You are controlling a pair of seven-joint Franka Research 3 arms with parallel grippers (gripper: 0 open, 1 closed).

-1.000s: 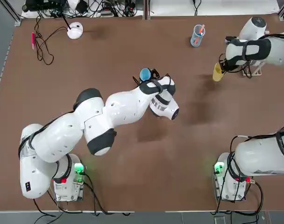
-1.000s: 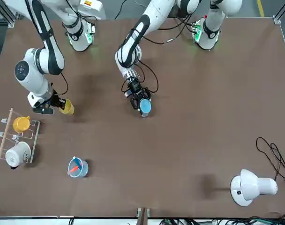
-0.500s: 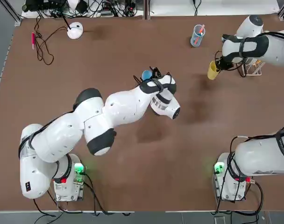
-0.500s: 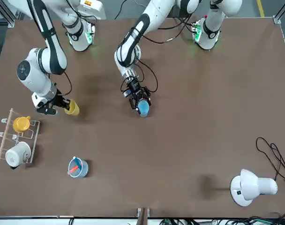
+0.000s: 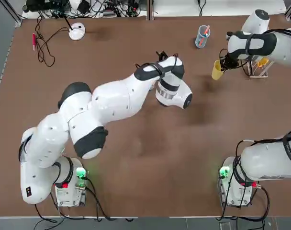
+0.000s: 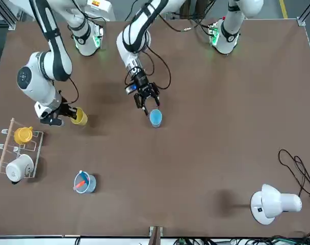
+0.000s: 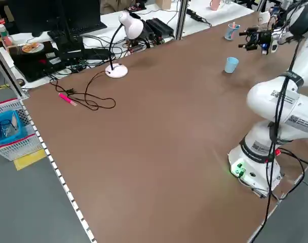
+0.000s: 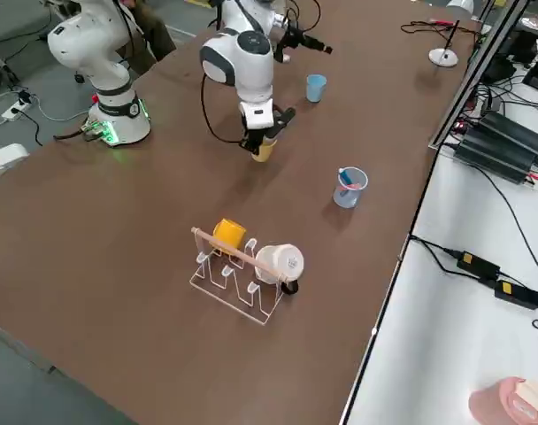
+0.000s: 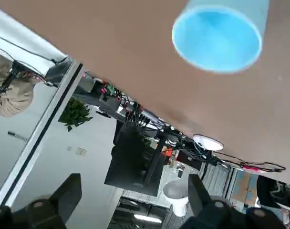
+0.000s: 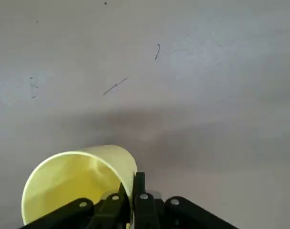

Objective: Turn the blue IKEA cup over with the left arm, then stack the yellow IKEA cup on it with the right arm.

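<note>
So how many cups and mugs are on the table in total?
5: the blue IKEA cup mid-table, the yellow IKEA cup in the right hand, a see-through cup with sticks, and an orange mug and white mug on the rack.

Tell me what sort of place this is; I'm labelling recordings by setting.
Most likely a robotics lab or test workspace. Two white robot arms are mounted on a large brown table, a bench along its far edge carries power strips and tangled cables, and a monitor and desk lamp stand beside it.
</note>
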